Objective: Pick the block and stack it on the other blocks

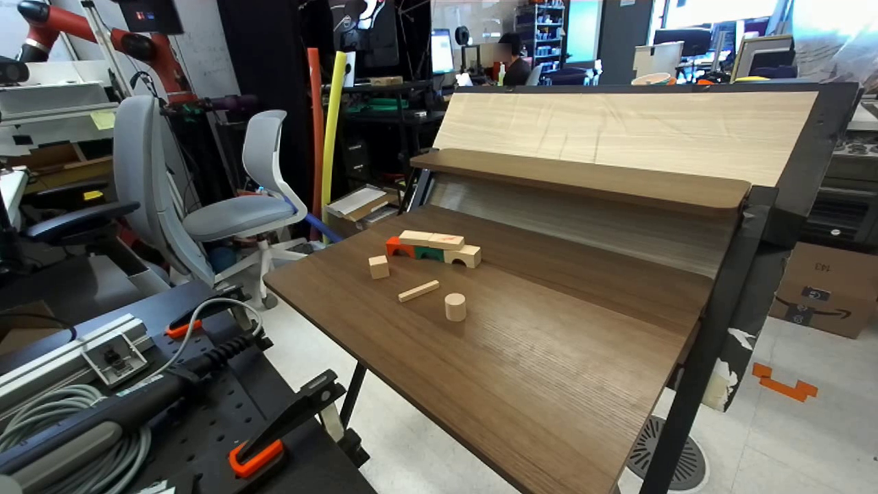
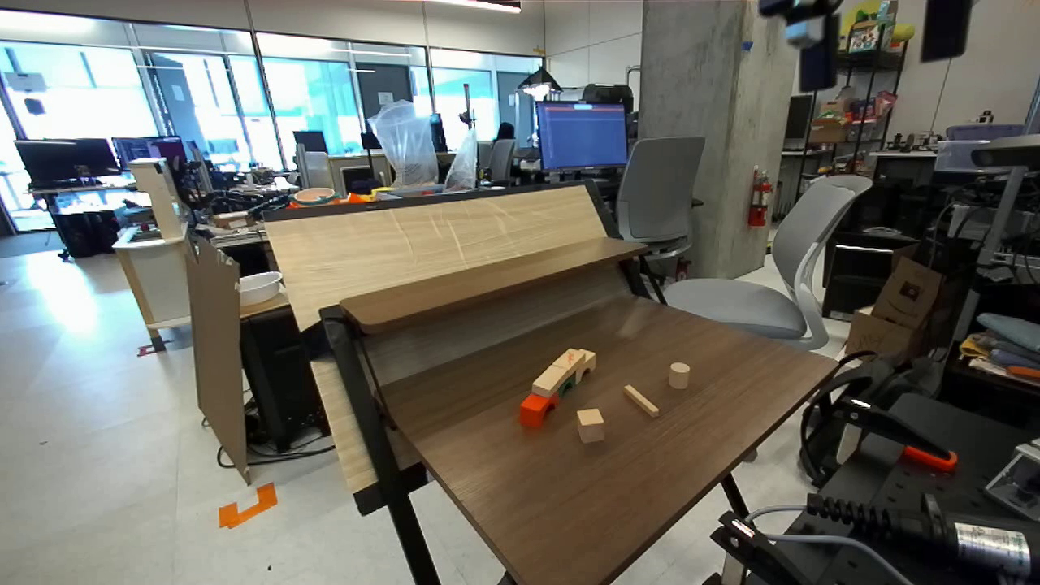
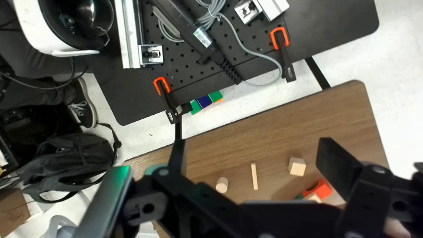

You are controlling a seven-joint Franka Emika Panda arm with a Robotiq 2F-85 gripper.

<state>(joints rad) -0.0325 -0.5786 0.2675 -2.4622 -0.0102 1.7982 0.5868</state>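
The block [image 1: 378, 267] is a plain light-tan wooden cube resting alone on the brown table; it also shows in the wrist view [image 3: 297, 166]. Close by stand the other blocks [image 2: 559, 374]: a red-orange arch [image 1: 400, 247], a green arch [image 1: 429, 253] and a tan arch [image 1: 464, 256] in a row, topped by flat tan pieces [image 1: 431, 239]. My gripper [image 3: 252, 148] is open, high above the table, its fingers wide apart with nothing between them. In an exterior view its dark fingers [image 2: 819, 61] hang at the top edge. The gripper body hides part of the row in the wrist view.
A thin tan stick [image 1: 418, 291] and a short round wooden piece [image 1: 455, 307] lie near the cube on the table [image 1: 549, 384]. A raised shelf [image 1: 583, 177] runs along the table's back. Beside the table is a black bench [image 3: 185, 66] with clamps and cable.
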